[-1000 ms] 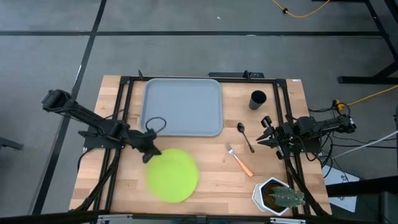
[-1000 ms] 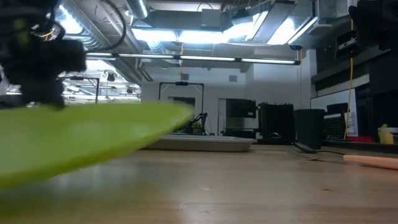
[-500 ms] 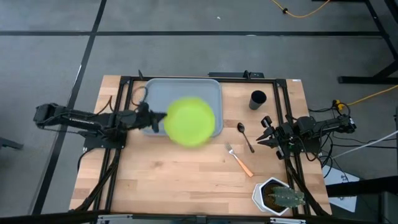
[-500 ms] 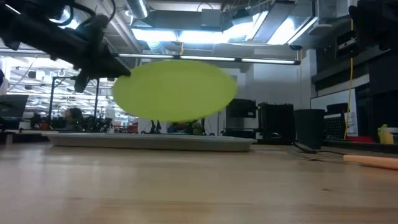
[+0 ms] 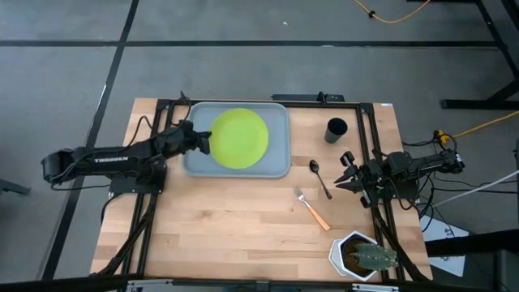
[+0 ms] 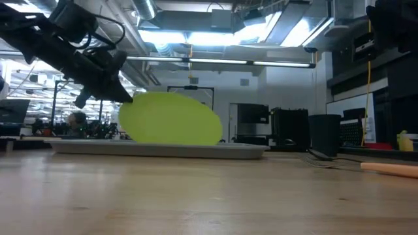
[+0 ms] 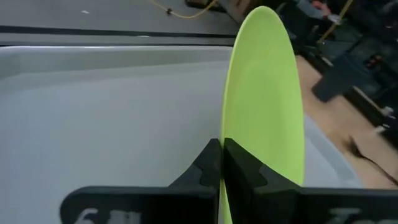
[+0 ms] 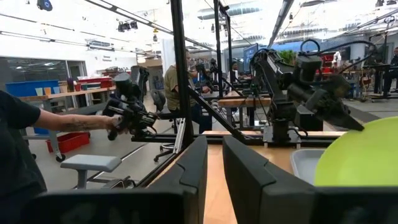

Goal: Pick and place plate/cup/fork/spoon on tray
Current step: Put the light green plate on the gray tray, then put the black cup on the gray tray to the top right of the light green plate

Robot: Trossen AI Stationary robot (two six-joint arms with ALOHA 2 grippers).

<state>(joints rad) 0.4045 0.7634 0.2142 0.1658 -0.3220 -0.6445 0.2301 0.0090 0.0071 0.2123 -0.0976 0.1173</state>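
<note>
Plate (image 5: pixel 238 139) carried from tabletop 7 o'clock, now tilted above tray (image 5: pixel 278 166) centre. Left pincer (image 5: pixel 203 142) clamped on rim at 9 o'clock. Light, stiff, slick: rim grip suits. Right pincer (image 5: pixel 345 172) slightly parted, empty, idle at 3 o'clock.

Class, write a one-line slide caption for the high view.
Left hand holds the plate over the tray.

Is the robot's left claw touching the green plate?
Touching. In the left wrist view the left gripper is pinched on the edge of the plate, one finger on each side. The high view shows it gripping the plate's rim over the tray.
</note>
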